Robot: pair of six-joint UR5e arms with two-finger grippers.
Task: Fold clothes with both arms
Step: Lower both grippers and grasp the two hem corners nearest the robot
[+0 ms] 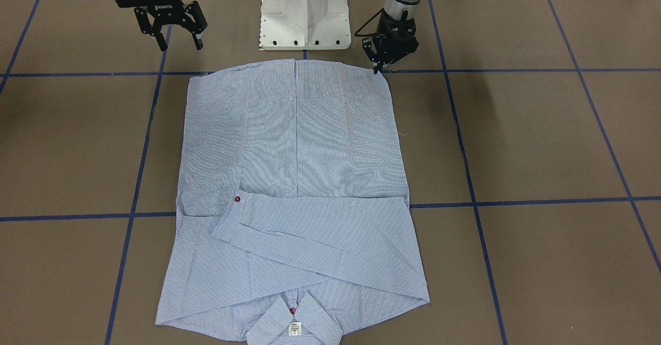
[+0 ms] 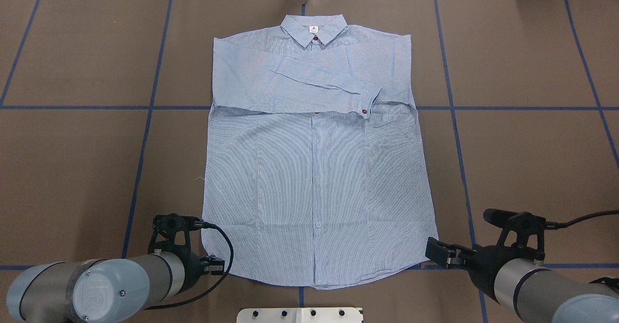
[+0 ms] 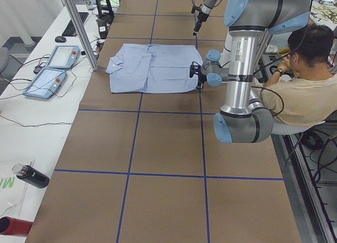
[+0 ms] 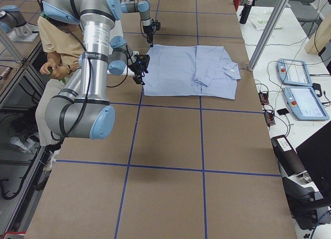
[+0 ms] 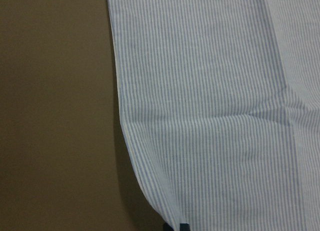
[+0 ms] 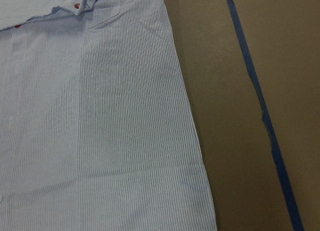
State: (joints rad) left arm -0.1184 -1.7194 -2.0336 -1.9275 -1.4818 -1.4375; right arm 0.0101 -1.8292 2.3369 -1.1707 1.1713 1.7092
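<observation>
The light blue striped shirt [image 1: 294, 179] lies flat, face up, on the brown table, collar [image 2: 314, 28] away from the robot. Its sleeves are folded across the chest, with a red cuff button [image 1: 237, 199] showing. My left gripper [image 1: 378, 67] is low at the hem's left corner, its fingers pinched together on the hem corner [image 5: 170, 211]. My right gripper [image 1: 181, 41] is open and empty. It hovers above the table just off the hem's right corner [image 2: 433, 238]. The right wrist view shows the shirt's right side edge [image 6: 185, 116] and the chest pocket.
The white pedestal base [image 1: 304, 14] stands just behind the hem. Blue tape lines [image 1: 516, 203] grid the table. A seated operator [image 3: 300, 90] is beside the robot. Teach pendants [image 3: 52, 69] and bottles [image 3: 29, 175] lie on the white side table.
</observation>
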